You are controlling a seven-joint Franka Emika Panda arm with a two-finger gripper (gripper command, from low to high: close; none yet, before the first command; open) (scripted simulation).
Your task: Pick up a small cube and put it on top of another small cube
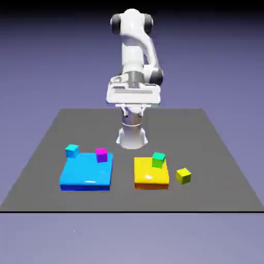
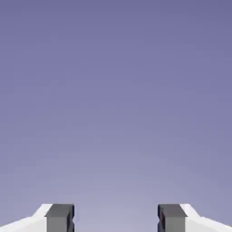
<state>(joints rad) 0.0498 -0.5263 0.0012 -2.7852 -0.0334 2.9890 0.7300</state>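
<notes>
Nearest the exterior camera, the bare front strip of the dark table (image 1: 124, 202) is seen, with two flat slabs set behind it. With the exterior view read as a clock face, twelve being its top, the small yellow-green cube (image 1: 183, 176) is found just beside the flat yellow slab (image 1: 151, 178), at three o'clock from it and on the table itself. On that slab, towards its one o'clock corner, the green cube (image 1: 158, 160) is seated. Towards the same corner of the blue slab (image 1: 85, 175), the magenta cube (image 1: 101, 155) is placed; near its eleven o'clock corner the light-blue cube (image 1: 72, 151) is seen, though whether it is borne by the slab cannot be told.

The gripper (image 2: 116, 218) is held high over the robot's base, its fingers parted widely and nothing gripped; only backdrop is shown between and beyond them in the hand view. The task is judged to be at its opening step: the pick has yet to be made. For the next move, the hand should be tipped down and carried towards five o'clock, then lined up squarely with the yellow-green cube's faces before being lowered. The slab's edge should be cleared by the nearer finger. Which cube is meant as the base cannot be told.
</notes>
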